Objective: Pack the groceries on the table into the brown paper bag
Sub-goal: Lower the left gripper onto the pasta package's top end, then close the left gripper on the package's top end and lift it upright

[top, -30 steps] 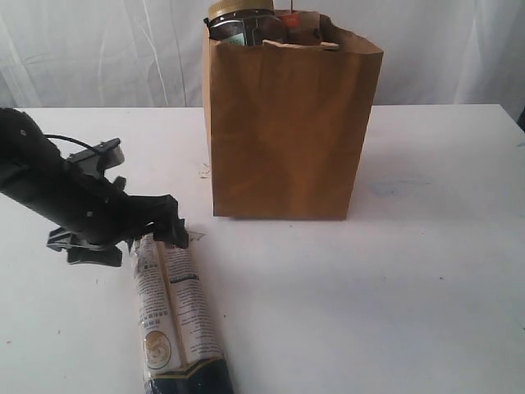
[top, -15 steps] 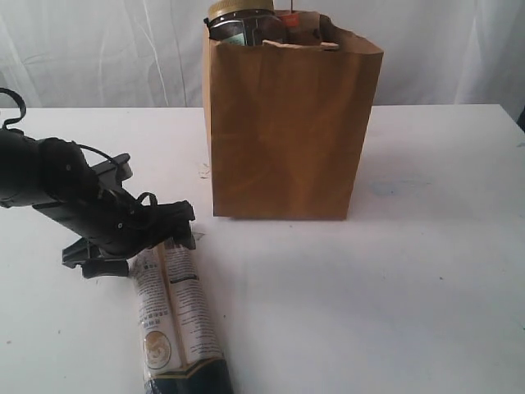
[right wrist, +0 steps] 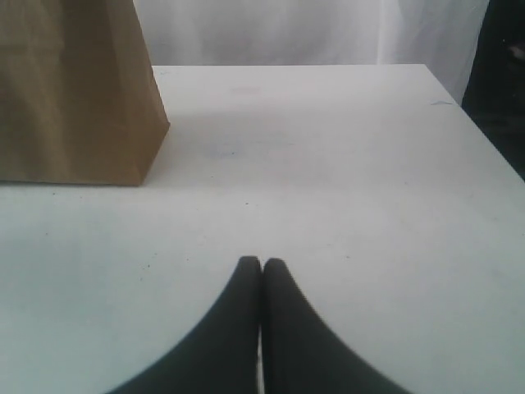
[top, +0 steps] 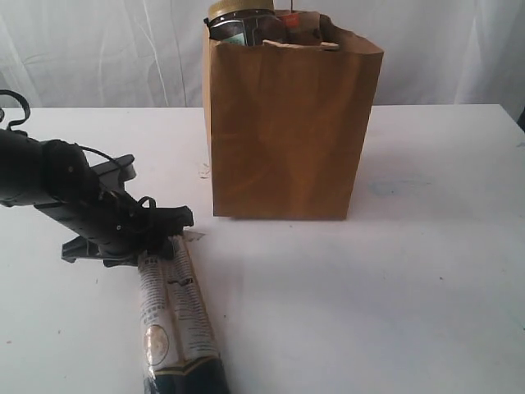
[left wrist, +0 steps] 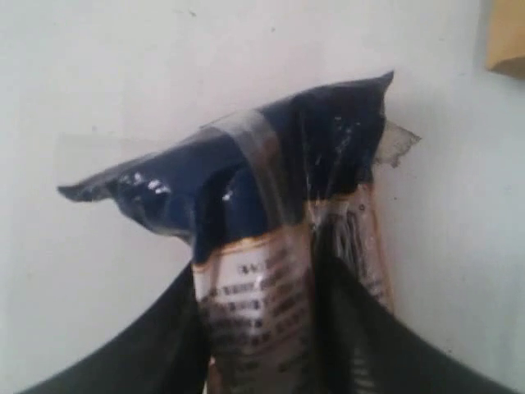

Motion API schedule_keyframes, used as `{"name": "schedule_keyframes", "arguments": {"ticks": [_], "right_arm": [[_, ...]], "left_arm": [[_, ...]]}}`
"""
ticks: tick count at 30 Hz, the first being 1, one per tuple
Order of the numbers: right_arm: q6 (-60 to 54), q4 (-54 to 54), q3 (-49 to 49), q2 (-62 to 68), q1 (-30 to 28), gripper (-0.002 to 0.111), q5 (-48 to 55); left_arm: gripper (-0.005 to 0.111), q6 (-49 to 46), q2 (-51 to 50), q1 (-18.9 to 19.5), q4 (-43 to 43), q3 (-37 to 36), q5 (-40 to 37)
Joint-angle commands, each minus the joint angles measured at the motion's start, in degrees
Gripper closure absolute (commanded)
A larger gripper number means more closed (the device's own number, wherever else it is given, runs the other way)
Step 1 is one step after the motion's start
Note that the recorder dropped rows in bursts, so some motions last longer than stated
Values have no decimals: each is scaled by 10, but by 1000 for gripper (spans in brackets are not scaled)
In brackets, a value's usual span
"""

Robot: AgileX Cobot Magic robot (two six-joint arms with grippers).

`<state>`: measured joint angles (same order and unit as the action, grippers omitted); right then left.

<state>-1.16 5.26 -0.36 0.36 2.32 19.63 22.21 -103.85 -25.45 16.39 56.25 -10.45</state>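
1 long cream-black packet [top: 174, 316] lies flat on the surface [top: 394, 287] near the brown paper bag [top: 287, 131], 1 end clenched in the left claw [top: 162, 240]. Risk: end-only grip lets it sag, swing or slip on lift, or clip the bag rim. Idle right claw [right wrist: 262, 264] closed, empty.

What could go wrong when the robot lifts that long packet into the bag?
1. The left tool grips the long packet near one end, so the rest may droop, swing or slip out.
2. The brown paper bag looks nearly full, with a yellow-lidded jar poking above its rim, so the packet may bump it or not fit.
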Motion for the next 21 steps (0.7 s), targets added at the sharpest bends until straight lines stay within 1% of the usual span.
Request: {"name": "schedule_keyframes", "arguments": {"ticks": [1,4,8,10,12,14,16,18,21], "right_arm": [[-1,-2,4,-4,0,108,-5],[-1,-2,4,-4,0,108,-5],[-1,-2,4,-4,0,108,-5],[-1,-2,4,-4,0,108,-5],[-1,-2,4,-4,0,108,-5],[-1,-2,4,-4,0,108,-5],[-1,-2,4,-4,0,108,-5],[-1,-2,4,-4,0,108,-5],[-1,-2,4,-4,0,108,-5]], "left_arm": [[106,-40,-16,1,-46,-8,-31],[107,-40,-7,11,-46,3,-34],[107,-43,17,33,-66,44,-81],[107,-57,33,43,-95,71,-125],[107,-95,48,47,-120,91,-173],[107,-132,64,47,-140,101,-223],[107,-153,84,47,-154,101,-256],[107,-176,107,47,-156,101,-268],[107,-186,142,47,-156,101,-264]]}}
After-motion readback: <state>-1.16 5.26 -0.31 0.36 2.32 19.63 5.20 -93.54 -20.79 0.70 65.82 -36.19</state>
